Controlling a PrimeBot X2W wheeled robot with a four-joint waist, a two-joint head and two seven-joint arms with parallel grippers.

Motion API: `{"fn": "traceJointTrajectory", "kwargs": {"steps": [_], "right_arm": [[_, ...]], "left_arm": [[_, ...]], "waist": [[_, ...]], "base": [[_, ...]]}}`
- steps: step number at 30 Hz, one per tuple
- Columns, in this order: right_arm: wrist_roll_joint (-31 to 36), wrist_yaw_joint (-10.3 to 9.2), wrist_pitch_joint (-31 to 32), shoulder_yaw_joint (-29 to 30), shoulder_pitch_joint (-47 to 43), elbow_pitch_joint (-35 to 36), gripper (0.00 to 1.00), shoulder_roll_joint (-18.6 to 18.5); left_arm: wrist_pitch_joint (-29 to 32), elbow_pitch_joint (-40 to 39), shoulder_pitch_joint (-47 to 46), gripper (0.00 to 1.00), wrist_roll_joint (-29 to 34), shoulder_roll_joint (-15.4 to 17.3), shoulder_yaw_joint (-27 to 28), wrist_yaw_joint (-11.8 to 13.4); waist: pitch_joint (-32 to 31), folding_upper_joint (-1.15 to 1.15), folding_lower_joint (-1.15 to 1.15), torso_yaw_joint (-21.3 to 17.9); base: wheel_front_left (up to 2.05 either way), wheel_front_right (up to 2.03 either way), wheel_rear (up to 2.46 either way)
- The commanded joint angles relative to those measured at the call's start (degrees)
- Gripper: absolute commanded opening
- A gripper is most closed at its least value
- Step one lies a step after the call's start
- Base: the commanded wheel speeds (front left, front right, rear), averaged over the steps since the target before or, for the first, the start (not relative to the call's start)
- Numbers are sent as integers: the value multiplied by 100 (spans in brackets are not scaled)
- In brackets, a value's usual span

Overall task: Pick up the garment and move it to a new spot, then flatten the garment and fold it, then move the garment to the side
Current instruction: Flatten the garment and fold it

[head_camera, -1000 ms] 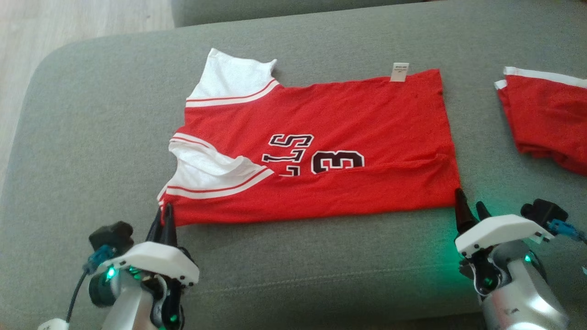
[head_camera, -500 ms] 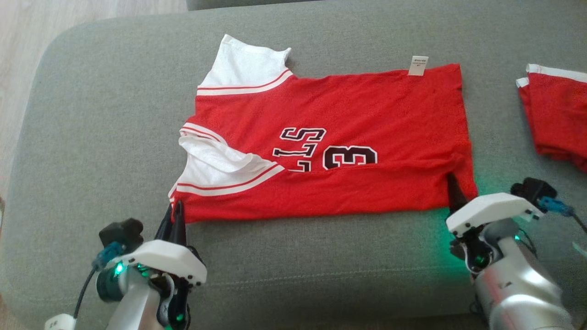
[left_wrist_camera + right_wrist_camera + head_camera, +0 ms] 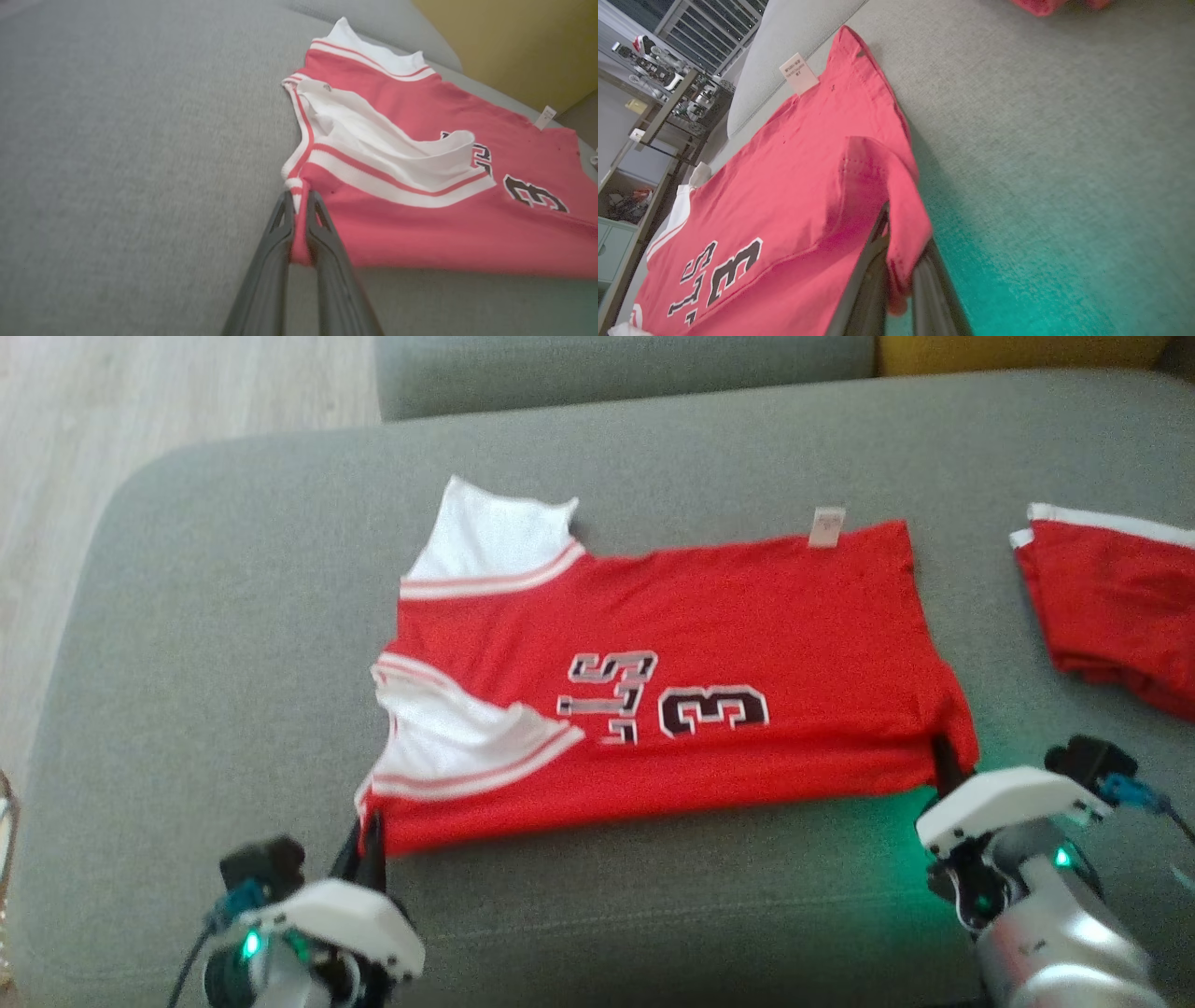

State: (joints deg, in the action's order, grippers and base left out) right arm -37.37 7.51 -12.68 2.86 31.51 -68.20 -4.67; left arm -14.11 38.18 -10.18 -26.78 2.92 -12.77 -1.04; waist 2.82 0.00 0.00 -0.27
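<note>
1. A red jersey [image 3: 709, 644] lies mostly flat on the grey couch [image 3: 233, 663]. The black "3" and some lettering face up, and the white neck end points left.
2. One white sleeve with red stripes is flopped over the front, a bit rumpled.
3. The left gripper [image 3: 369, 826] is clenched on the near-left corner, right by the striped trim. In the left wrist view the two fingers are pinched together with a strip of red cloth between them.
4. The right gripper [image 3: 945, 756] is clamped on the near-right corner. In the right wrist view the hem is bunched up over the fingers and squeezed between them.
5. A small white tag [image 3: 827, 525] pokes out of the far edge, near the far-right corner.
6. Another red piece [image 3: 1111, 597] with white trim sits further right on the same couch, well apart from the jersey.
7. There's a green glow on the couch around the right gripper.
</note>
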Motion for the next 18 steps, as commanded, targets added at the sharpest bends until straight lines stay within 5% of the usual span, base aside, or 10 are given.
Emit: {"fn": "traceJointTrajectory", "kwargs": {"steps": [1,12,13,14,15,16,18], "right_arm": [[-71,-2,-64,-44,-65,126,0,-72],[-90,-2,100,20,-408,157,0,-210],[-80,-2,104,33,-417,150,33,-226],[-70,-2,100,51,-417,144,100,-240],[-70,-2,100,51,-417,144,100,-240],[-65,-2,98,73,-409,139,100,-246],[-34,-2,78,127,-357,157,100,-266]], "left_arm": [[-2,-43,10,0,-27,159,175,21],[22,188,479,0,-119,145,52,-44],[16,192,484,8,-124,141,50,-39],[9,193,482,57,-124,138,48,-25],[9,193,482,57,-124,138,48,-25],[4,191,475,100,-122,135,46,-9],[-8,154,427,100,-123,142,58,41]], "waist": [[-152,0,0,-21],[-362,0,0,-69],[-366,0,0,-71],[-367,0,0,-73],[-367,0,0,-73],[-368,0,0,-77],[-352,0,0,-88]], "base": [[0,0,0],[0,0,0],[0,0,0],[0,0,0],[0,0,0],[0,0,0],[0,0,0]]}}
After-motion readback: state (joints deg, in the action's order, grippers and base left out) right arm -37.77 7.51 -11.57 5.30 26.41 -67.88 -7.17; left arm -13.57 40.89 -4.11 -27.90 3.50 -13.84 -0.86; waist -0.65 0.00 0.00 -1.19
